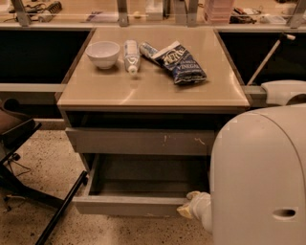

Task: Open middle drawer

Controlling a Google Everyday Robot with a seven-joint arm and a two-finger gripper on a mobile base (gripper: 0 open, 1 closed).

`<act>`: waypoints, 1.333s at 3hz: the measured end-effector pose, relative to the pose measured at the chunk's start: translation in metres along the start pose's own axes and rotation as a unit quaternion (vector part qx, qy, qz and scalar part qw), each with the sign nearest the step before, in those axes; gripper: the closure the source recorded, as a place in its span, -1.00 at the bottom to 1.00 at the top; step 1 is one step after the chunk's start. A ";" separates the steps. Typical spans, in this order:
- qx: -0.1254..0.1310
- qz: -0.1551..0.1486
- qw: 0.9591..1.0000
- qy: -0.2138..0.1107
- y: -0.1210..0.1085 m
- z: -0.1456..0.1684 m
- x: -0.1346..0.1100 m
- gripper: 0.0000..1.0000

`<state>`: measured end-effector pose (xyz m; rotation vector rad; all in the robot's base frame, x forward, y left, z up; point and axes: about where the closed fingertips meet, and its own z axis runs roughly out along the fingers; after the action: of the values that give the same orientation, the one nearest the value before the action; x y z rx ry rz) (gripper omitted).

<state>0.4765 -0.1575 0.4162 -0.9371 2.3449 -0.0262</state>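
Middle drawer (pixel 129 205) stands pulled out, pincer (pixel 190 206) at its front's right end; cannot tell its grip.

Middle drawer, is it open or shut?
Open. The middle drawer sticks out well past the scratched front above it, so its inside shows. The tool sits at the right end of its front.

Looking like an office or lab workspace. Beige flat-topped desk unit (pixel 153 88) is sitting between dark under-counter bays. Black swivel-chair base (pixel 21 184) is standing on speckled terrazzo floor (pixel 48 143). Cluttered back bench (pixel 95 16) with metal uprights (pixel 123 12) is running behind. Pale gripper (pixel 189 206) is sitting at the front edge of the pulled-out grey handleless drawer (pixel 124 206).
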 end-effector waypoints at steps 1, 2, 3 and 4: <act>0.000 0.000 1.000 0.000 0.001 -0.003 -0.003 1.00; -0.008 -0.009 1.000 0.004 0.012 -0.002 -0.004 1.00; -0.010 -0.010 1.000 0.005 0.013 -0.004 -0.006 1.00; -0.016 -0.018 1.000 0.008 0.021 -0.006 -0.006 1.00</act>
<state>0.4639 -0.1388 0.4191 -0.9978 2.3505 -0.0095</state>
